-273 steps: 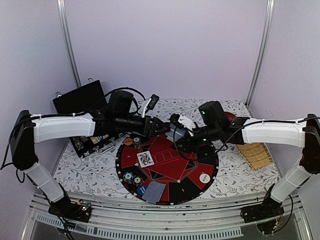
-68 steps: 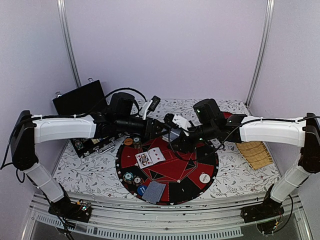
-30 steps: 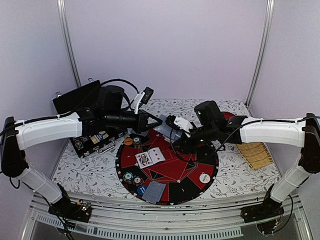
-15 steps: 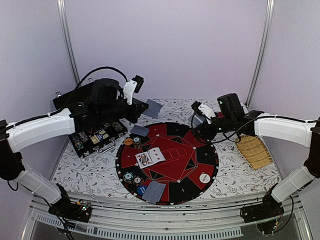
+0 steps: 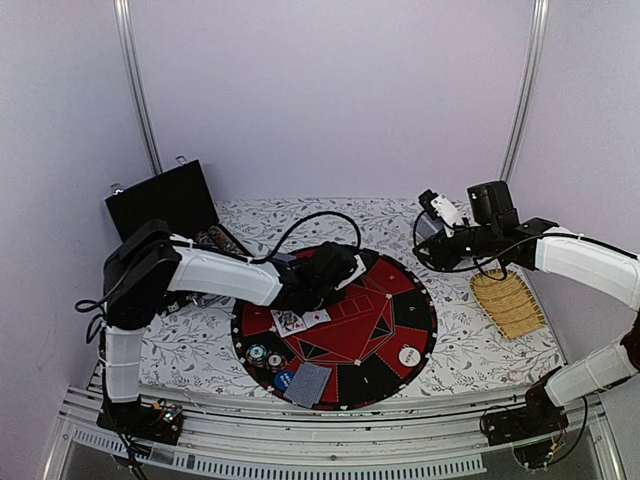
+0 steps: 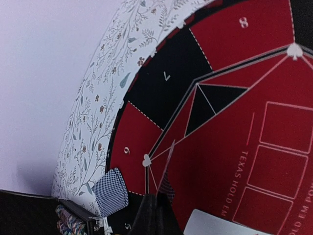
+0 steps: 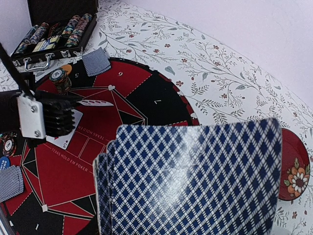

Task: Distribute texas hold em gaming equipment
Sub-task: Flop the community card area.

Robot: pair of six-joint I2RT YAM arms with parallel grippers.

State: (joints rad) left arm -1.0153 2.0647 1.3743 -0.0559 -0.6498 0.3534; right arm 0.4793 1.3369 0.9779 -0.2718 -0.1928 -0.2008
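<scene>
My left gripper hovers low over the middle of the round red and black poker mat, shut on one playing card seen edge-on. Face-up cards lie on the mat just beneath the arm. My right gripper is raised past the mat's far right edge, shut on a fanned deck of blue-diamond-backed cards that hides its fingers. Striped chips, a blue disc, face-down cards and a white disc sit along the mat's near rim.
An open black chip case stands at the back left, with another face-down card and a chip stack near it. A straw-coloured slatted mat lies at the right. A dark red plate sits beyond the mat's far right.
My left arm swung down from high over the back left to the mat's middle, still gripping its card. The right arm drew further back and right with the deck.
</scene>
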